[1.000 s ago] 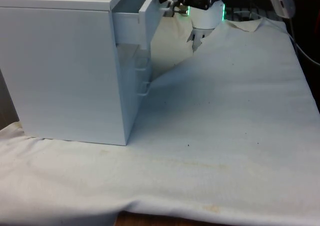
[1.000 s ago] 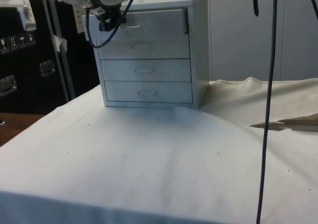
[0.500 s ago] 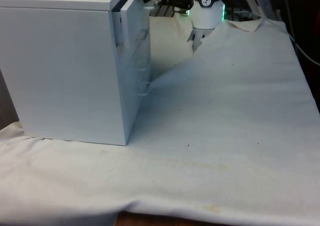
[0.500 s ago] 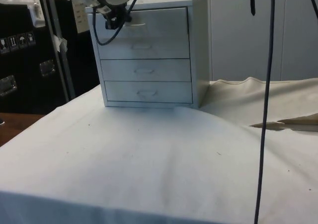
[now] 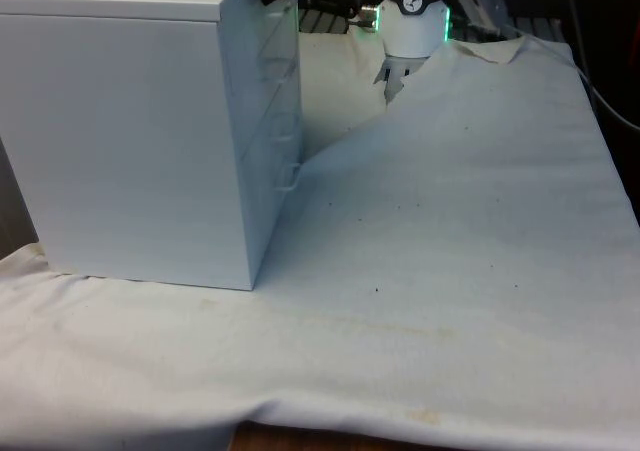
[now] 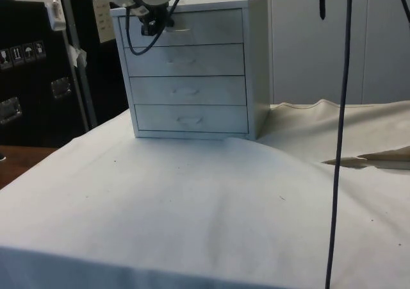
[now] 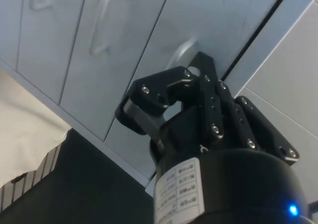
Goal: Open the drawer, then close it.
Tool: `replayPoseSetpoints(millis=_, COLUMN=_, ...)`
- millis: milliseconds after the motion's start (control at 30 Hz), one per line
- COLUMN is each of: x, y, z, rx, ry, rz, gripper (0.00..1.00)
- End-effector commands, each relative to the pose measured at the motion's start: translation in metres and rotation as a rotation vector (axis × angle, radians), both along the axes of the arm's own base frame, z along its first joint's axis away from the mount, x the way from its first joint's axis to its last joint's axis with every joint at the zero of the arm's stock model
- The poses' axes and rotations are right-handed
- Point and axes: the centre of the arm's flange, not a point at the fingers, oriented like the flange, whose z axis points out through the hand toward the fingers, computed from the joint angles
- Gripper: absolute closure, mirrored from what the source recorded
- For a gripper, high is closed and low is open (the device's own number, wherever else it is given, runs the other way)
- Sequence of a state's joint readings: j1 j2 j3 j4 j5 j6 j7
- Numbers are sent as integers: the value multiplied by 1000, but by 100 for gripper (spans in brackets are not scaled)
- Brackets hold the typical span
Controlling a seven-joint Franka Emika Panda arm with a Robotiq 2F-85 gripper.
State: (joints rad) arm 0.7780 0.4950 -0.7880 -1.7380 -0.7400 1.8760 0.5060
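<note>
White-painted and boxy, the four-drawer chest is sitting on the cloth-covered table, every front lying flush. At its top drawer the black two-finger gripper is pressing at the small loop handle, fingers drawn together. The closing is looking done; only backing away is remaining, I'd judge.

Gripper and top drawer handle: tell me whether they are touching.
Touching. In the wrist view the gripper has its fingertips against the top drawer handle, with no gap showing.
</note>
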Motion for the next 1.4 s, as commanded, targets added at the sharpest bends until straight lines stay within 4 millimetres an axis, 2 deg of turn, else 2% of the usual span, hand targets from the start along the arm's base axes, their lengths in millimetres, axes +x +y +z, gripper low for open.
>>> replayPoseSetpoints(millis=0, x=-1, y=-3, z=0, rx=9, ry=2, rz=2, gripper=100)
replayPoseSetpoints(millis=233, x=0, y=0, z=1, rx=3, ry=-1, rz=2, gripper=100)
replayPoseSetpoints(millis=367, x=-2, y=6, z=11, rx=3, ry=-10, rz=-3, gripper=100)
replayPoseSetpoints(millis=400, x=-1, y=5, z=6, rx=-2, ry=-7, rz=-5, gripper=100)
replayPoseSetpoints(millis=533, x=-4, y=12, z=21, rx=13, ry=-18, rz=-5, gripper=100)
replayPoseSetpoints(millis=867, x=-6, y=25, z=34, rx=51, ry=-45, rz=-4, gripper=100)
replayPoseSetpoints(millis=1033, x=-6, y=28, z=33, rx=55, ry=-50, rz=-5, gripper=100)
replayPoseSetpoints(millis=1367, x=-7, y=47, z=37, rx=130, ry=-75, rz=-7, gripper=100)
